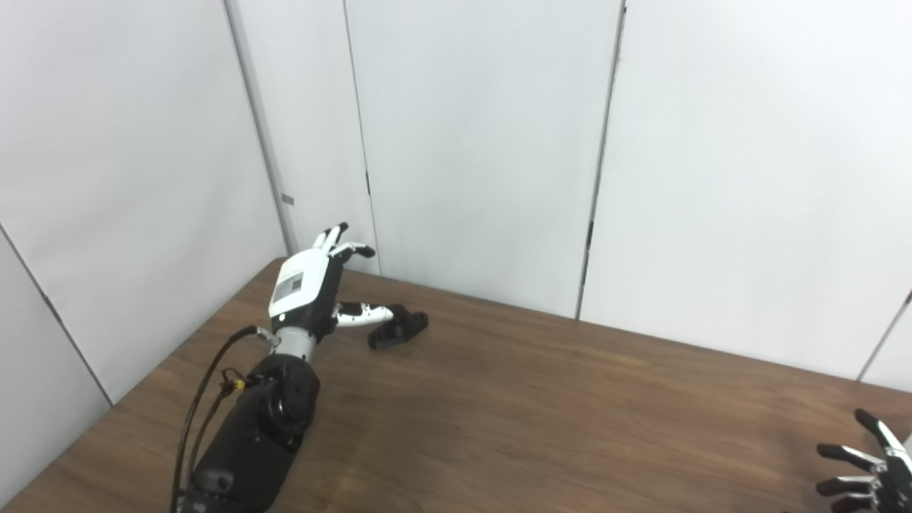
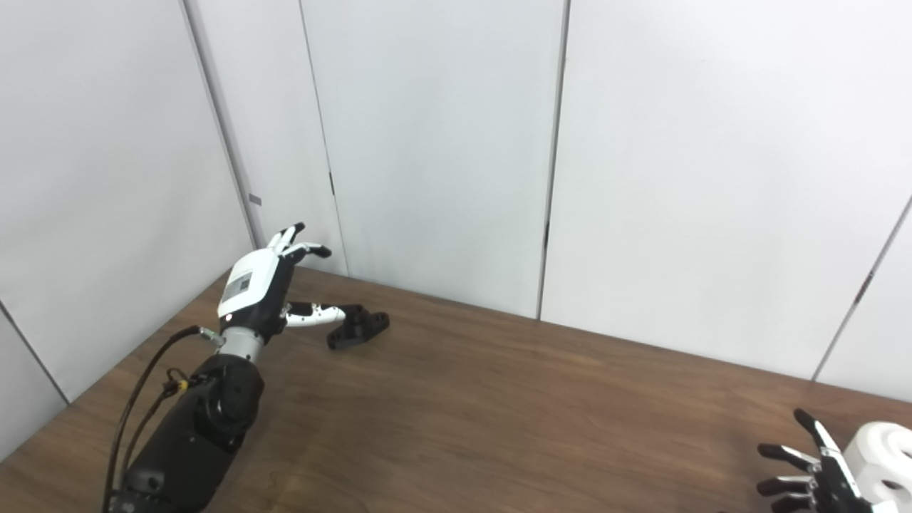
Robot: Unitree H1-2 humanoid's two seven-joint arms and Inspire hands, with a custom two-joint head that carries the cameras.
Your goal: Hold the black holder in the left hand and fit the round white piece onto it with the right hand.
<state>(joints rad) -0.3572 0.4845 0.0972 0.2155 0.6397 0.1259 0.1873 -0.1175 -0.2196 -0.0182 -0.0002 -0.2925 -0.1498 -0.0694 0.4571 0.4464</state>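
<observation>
The black holder (image 1: 399, 328) lies on the wooden table (image 1: 541, 413) at the far left. My left hand (image 1: 313, 285) is open just left of it, fingers spread upward and the thumb reaching toward the holder's near end. At the bottom right corner my right hand (image 2: 812, 474) is open with its fingers spread, right beside the round white piece (image 2: 883, 456), which shows only in the right eye view. I cannot tell whether that hand touches the piece.
White wall panels (image 1: 484, 142) stand close behind the table's far edge and along its left side. A black cable (image 1: 203, 388) loops off the left forearm.
</observation>
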